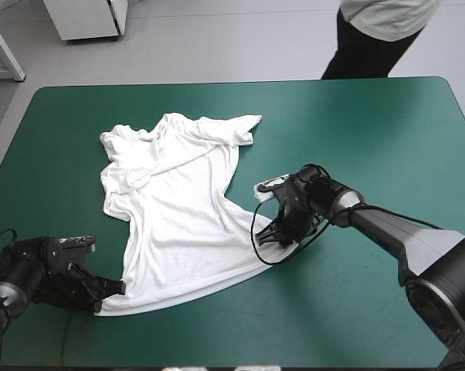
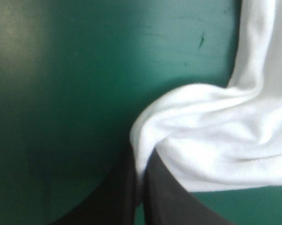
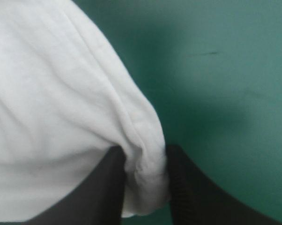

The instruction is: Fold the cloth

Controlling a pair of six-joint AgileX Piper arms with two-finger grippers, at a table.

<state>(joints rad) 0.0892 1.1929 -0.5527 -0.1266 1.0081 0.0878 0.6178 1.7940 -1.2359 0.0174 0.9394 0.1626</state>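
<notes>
Two hands [image 1: 115, 289] [image 1: 268, 235] on T-shirt [image 1: 178, 209] hem

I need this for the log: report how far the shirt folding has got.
Done: the T-shirt lies mostly spread on the table, though its far end is bunched. In hand: the left claw is shut on the near hem corner and the right claw is still closing on the other hem corner. Left: every fold; no part is folded over neatly yet.
</notes>
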